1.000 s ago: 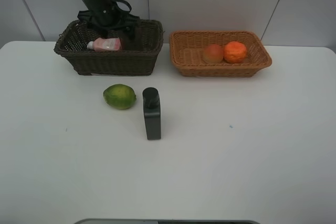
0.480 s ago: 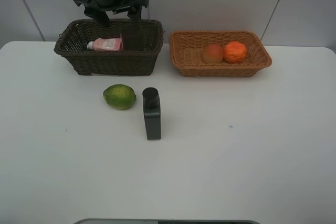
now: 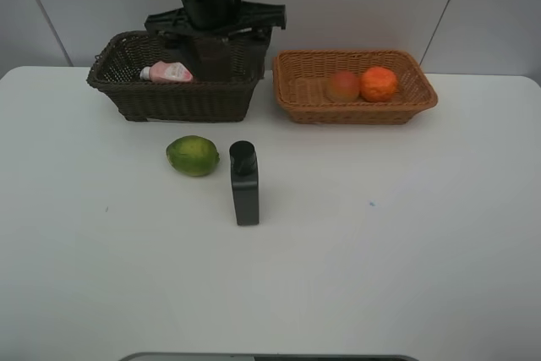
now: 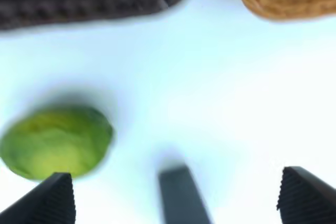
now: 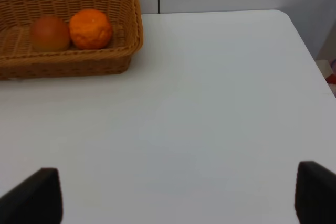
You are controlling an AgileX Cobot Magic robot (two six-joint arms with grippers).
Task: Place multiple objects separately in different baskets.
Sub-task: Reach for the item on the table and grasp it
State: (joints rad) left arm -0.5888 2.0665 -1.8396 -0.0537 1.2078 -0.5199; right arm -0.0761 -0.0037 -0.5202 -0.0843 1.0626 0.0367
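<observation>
My left gripper [image 3: 216, 33] hangs open and empty over the deep dark brown basket [image 3: 173, 99]. The small pink bottle [image 3: 167, 72] lies inside that basket. The green round fruit [image 3: 193, 155] and the black flat bottle [image 3: 244, 183] lie on the table in front of it. In the left wrist view the fruit [image 4: 55, 140] and the bottle [image 4: 181, 195] lie below the open gripper [image 4: 178, 198]. The peach [image 3: 342, 85] and the orange [image 3: 379, 84] lie in the orange-tan basket [image 3: 355, 110]. My right gripper [image 5: 173, 195] is open over bare table. I cannot make out the cup.
The white table [image 3: 380, 251] runs wide in front of the baskets. A light wall stands behind them. In the right wrist view the table's right edge [image 5: 310, 51] is near, with the tan basket [image 5: 79, 64] holding the peach [image 5: 50, 33] and the orange [image 5: 90, 28].
My left arm has risen out of the dark basket and swung right, toward its right end. The pink bottle stays in the basket. The fruit and the black bottle have not moved.
</observation>
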